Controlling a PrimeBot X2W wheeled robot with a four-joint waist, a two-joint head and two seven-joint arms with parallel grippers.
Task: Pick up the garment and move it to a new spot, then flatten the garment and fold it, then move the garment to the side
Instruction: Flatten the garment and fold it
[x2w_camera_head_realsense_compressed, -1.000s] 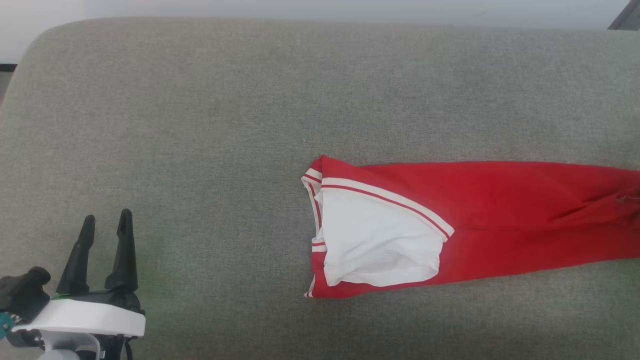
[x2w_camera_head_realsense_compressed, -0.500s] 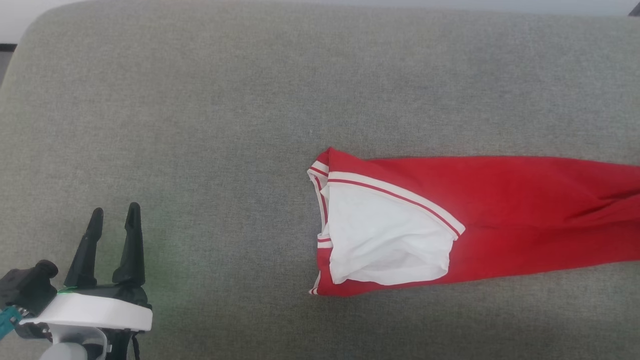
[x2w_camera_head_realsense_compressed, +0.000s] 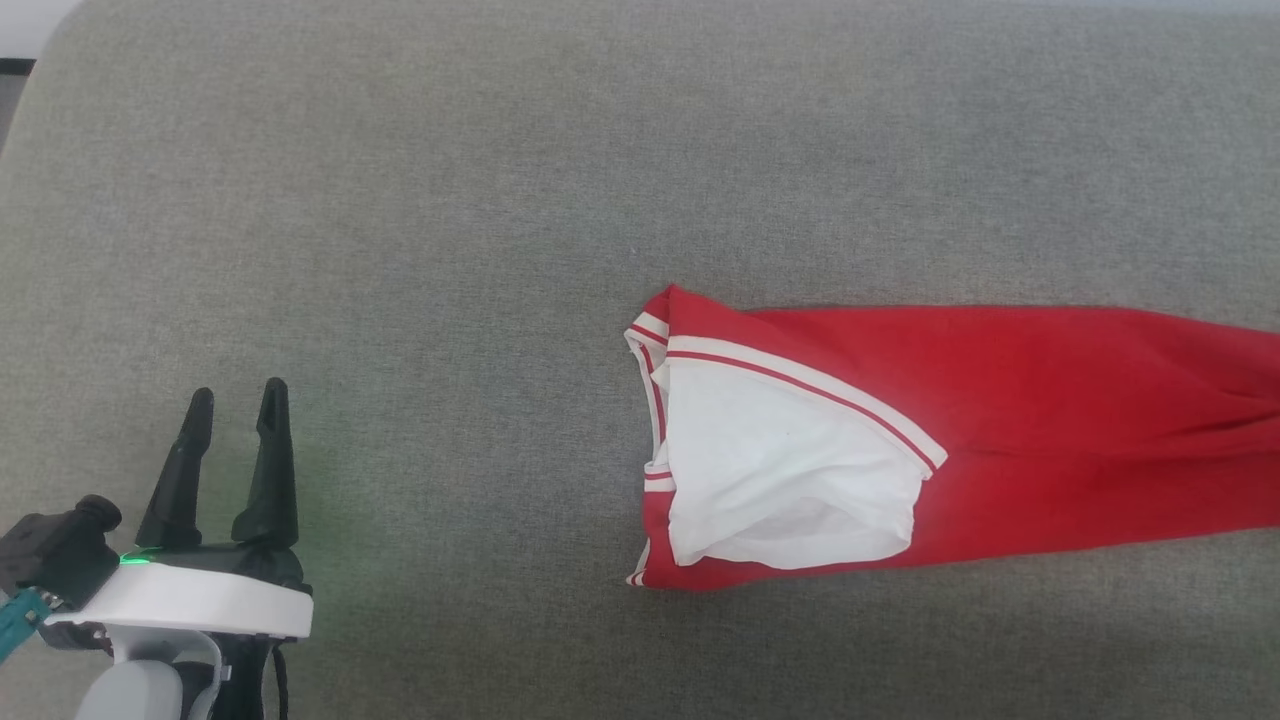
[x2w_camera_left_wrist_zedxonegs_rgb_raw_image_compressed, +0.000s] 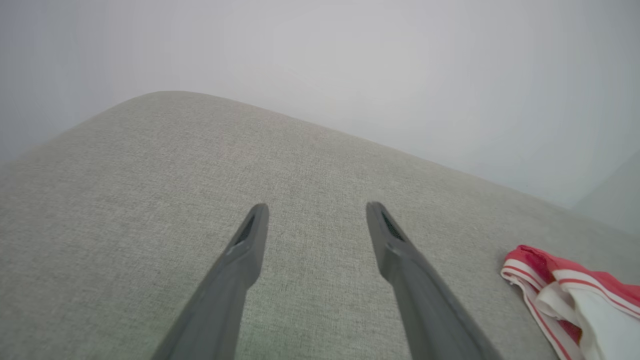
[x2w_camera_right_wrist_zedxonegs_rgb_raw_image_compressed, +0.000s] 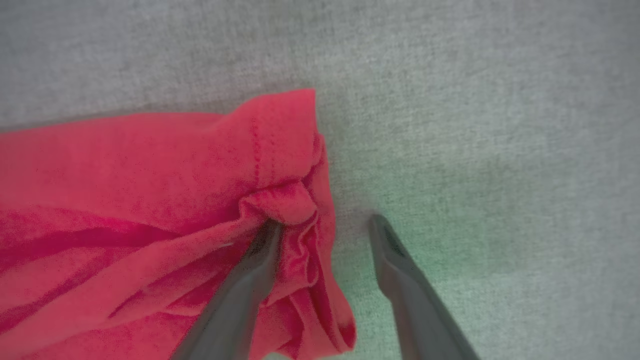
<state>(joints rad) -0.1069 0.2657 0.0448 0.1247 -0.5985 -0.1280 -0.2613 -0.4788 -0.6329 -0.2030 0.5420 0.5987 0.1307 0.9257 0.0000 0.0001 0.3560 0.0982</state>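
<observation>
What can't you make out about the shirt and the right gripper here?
Head view: the garment runs off the right edge, hiding its far end.
Right wrist view: blurred; whether the right gripper has cloth pinched is unclear.
Left wrist view: right edge crops most of it.

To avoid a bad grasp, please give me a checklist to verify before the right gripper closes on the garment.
1. Right gripper straddles the hem edge of the garment: ok, one finger on bunched cloth, one on the cushion.
2. Right jaws apart: ok.
3. Enough cloth between them: cannot tell.
4. Left gripper open, apart from garment: ok.
5. Hem lying flat: not ok, wrinkled.
</observation>
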